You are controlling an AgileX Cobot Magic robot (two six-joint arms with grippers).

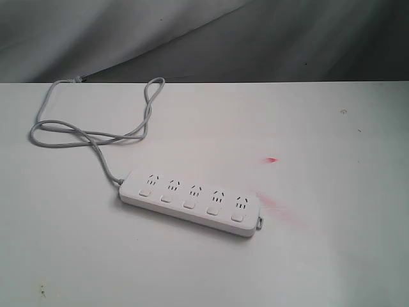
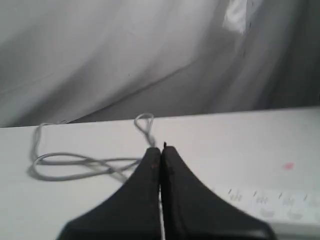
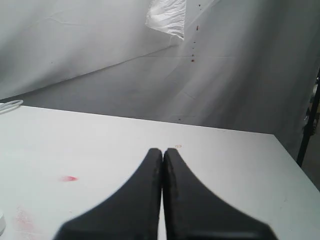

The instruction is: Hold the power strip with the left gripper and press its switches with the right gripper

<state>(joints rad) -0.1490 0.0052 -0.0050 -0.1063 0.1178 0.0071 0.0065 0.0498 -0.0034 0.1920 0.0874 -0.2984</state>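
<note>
Black left tool (image 2: 161, 148) and right tool (image 3: 162, 151) are each fully closed, gripping nothing.

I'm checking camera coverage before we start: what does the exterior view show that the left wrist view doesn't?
Only the exterior view shows the whole power strip with all five switches in a row. Only the left wrist view shows the left gripper, its fingers pressed together and holding nothing. Both show the looped grey cord, the red mark on the white table, and at least part of the power strip, though the left wrist view blurs it and cuts it off.
</note>
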